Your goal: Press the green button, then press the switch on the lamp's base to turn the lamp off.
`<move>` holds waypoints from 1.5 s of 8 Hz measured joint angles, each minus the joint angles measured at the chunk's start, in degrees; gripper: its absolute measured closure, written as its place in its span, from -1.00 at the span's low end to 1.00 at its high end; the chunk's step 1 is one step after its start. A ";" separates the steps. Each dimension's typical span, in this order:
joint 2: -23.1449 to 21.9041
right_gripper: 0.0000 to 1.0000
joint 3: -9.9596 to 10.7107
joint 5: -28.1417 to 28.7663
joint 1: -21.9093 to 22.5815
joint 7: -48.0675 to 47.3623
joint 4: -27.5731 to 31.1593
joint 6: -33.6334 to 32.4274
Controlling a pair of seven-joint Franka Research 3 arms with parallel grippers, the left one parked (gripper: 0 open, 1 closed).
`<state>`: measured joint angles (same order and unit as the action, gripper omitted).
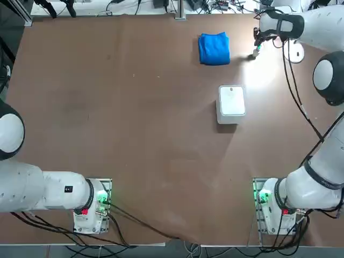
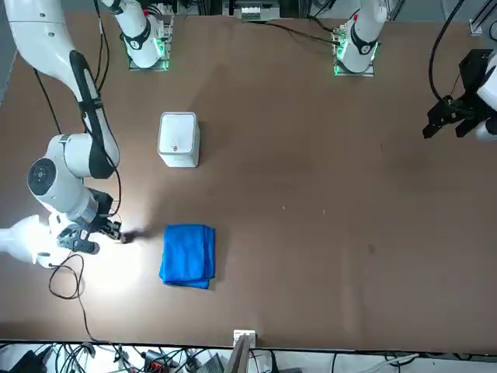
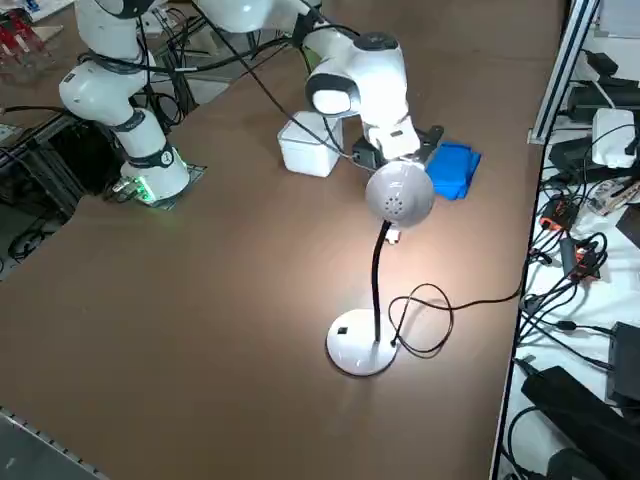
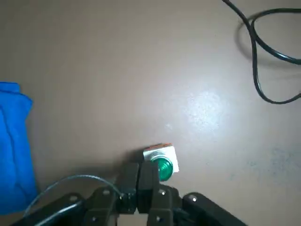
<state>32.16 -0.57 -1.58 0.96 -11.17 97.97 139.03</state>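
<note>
My claw (image 4: pixel 141 176) is clenched, its black fingers pressed together with nothing between them, the tips just beside the green button (image 4: pixel 163 168). Button: glossy round green cap on a small square pale body, on the matte brown table (image 1: pixel 134 134) between the folded blue cloth (image 1: pixel 214 48) and the lamp's base (image 3: pixel 361 345), a flat white disc.

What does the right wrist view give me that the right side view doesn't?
Only the right wrist view shows the green button, on its pale body on the bare table, with the right gripper, fingers together, right beside it.

Only the right side view shows the lamp, lit, its white base with the dark switch, and the white box. There the lamp head hides the button's green cap and the gripper's fingertips.

Both show the blue cloth and a loop of the lamp's black cable.
</note>
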 joint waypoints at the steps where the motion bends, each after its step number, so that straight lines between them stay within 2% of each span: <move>1: -0.68 0.97 0.09 0.00 -0.06 -0.32 -0.14 -0.34; 3: -3.55 0.97 0.08 0.00 -0.02 -1.22 -0.90 -4.47; 5: -6.52 0.97 0.06 0.00 0.00 -1.33 -2.76 -12.30; 7: -7.89 0.97 0.13 0.00 -0.05 -1.33 -4.28 -16.76; 9: -10.47 0.97 0.63 -0.14 -0.14 -1.28 -4.94 -25.93; 12: -17.27 0.97 0.89 -0.39 -2.55 1.37 -5.07 -39.13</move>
<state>14.88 0.32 -1.98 -1.59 -9.80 92.90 99.90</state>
